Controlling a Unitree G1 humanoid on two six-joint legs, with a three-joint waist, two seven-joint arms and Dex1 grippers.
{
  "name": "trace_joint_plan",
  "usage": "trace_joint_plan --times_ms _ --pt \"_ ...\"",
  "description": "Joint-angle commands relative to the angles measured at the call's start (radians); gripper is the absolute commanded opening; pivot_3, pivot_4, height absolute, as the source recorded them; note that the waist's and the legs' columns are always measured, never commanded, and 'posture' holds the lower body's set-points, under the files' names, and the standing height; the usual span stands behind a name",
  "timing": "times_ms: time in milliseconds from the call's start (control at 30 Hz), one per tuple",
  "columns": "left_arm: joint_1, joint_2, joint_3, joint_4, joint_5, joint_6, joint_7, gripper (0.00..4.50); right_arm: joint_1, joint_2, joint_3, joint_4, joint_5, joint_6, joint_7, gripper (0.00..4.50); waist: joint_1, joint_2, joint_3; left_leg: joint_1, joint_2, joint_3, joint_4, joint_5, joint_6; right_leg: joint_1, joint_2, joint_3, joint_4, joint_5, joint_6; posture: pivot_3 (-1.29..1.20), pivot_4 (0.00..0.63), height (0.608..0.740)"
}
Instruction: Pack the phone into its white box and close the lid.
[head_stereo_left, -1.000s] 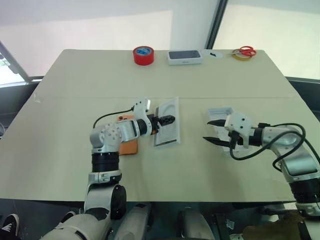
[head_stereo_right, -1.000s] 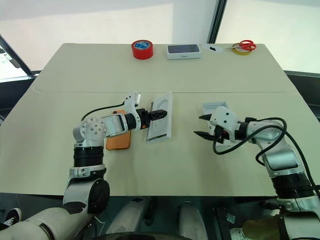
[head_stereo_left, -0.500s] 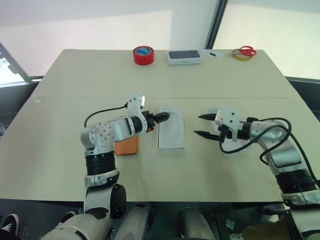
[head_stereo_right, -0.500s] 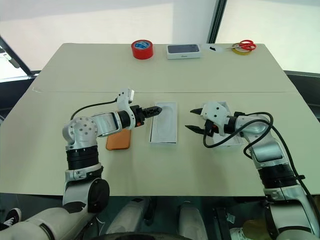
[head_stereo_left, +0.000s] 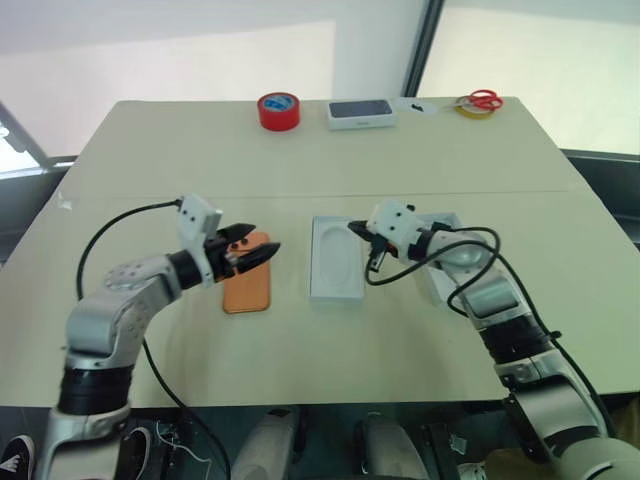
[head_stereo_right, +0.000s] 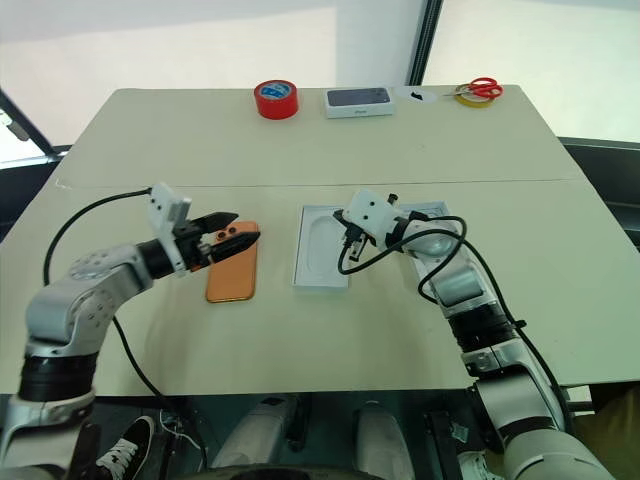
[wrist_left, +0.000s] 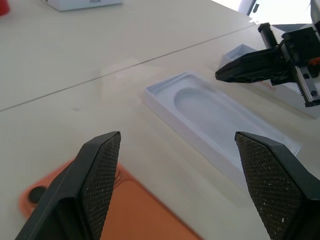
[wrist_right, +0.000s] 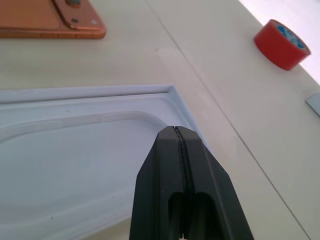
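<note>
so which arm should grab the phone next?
Left, probably. Its tool is open and hovers right over the phone. The right tool is shut, over the white insert.

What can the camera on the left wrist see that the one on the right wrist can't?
Left wrist view's extras: the left fingers, open, and a shallow white cardboard box behind the right fingers. Shared: a red roll of tape, the right fingers, shut, over the flat white tray with a rounded recess, and the orange smartphone.
</note>
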Motion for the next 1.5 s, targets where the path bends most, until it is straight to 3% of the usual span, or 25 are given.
trace_joint_plan --times_ms 33,267,667,867,1267,1500 --pt "0.022 0.04 0.055 0.062 0.031 -0.103 -0.028 3.86 -0.041 0.023 0.029 0.018 -0.037 -0.058 -0.01 0.03 0.002 0.0 0.0 0.0 0.0 0.0 0.0 0.0 0.0 0.0 0.0 0.0 0.0 0.0 0.0 0.0 0.15 0.736" --pt "0.054 0.028 0.109 0.077 0.001 -0.135 0.003 3.86 -0.045 0.022 0.168 0.07 -0.166 -0.174 0.04 0.03 -0.006 0.0 0.0 0.0 0.0 0.0 0.0 0.0 0.0 0.0 0.0 0.0 0.0 0.0 0.0 0.0 0.15 0.736" --pt "0.072 0.028 0.111 0.025 -0.048 -0.109 0.011 3.86 -0.102 0.055 0.187 0.18 -0.216 -0.232 0.034 0.03 -0.017 0.0 0.0 0.001 0.001 0.0 -0.001 0.0 0.0 0.0 0.002 0.0 0.001 0.0 0.0 0.0 0.15 0.736" --pt "0.07 0.029 0.112 0.034 -0.079 -0.084 0.012 3.86 -0.054 0.039 0.104 -0.029 0.028 -0.07 0.269 0.03 -0.013 0.0 0.0 0.001 0.001 0.0 -0.001 0.0 0.0 0.0 0.002 0.0 0.001 0.0 0.0 0.0 0.15 0.736" --pt "0.055 0.023 0.094 0.055 -0.062 -0.097 0.017 3.86 -0.204 0.028 0.182 0.241 -0.248 -0.23 0.044 0.03 -0.014 0.0 0.0 0.001 0.001 0.0 -0.002 0.0 0.0 -0.001 0.002 0.0 0.001 0.0 0.0 0.0 0.15 0.736" --pt "0.056 0.021 0.1 0.051 -0.059 -0.102 0.032 3.86 -0.182 0.041 0.263 0.277 -0.304 -0.289 0.114 0.03 -0.014 0.0 0.0 0.001 0.001 0.0 -0.002 0.0 -0.001 -0.001 0.002 0.0 0.001 0.0 0.0 0.0 0.15 0.736"
